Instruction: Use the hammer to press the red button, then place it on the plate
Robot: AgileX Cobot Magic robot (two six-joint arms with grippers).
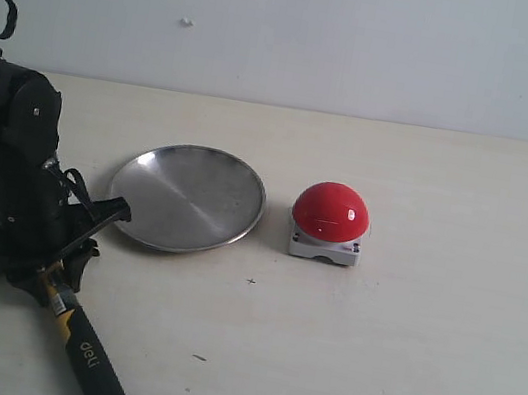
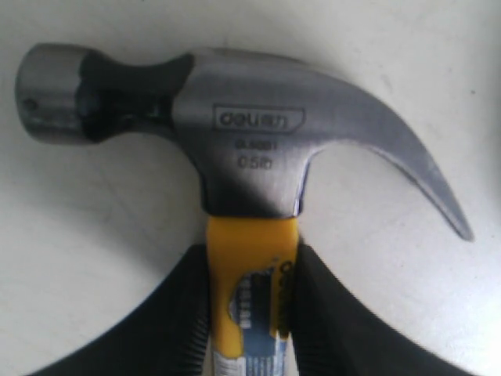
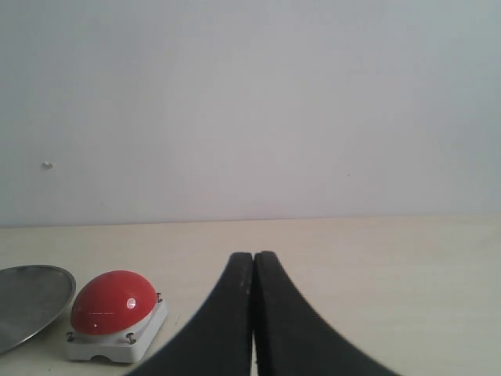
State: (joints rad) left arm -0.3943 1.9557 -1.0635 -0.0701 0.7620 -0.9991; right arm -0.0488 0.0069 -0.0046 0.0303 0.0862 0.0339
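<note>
Left gripper [image 2: 250, 262] grips the hammer [image 2: 250, 133] by its yellow neck, near left. Right gripper [image 3: 253, 270] closed, empty. Best to lift level, pass the plate [image 1: 188, 197], and drop the head squarely on the button [image 1: 330, 212].

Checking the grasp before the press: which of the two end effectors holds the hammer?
The left end effector, closed on the hammer at its yellow neck; the right end effector is shut, empty.
</note>
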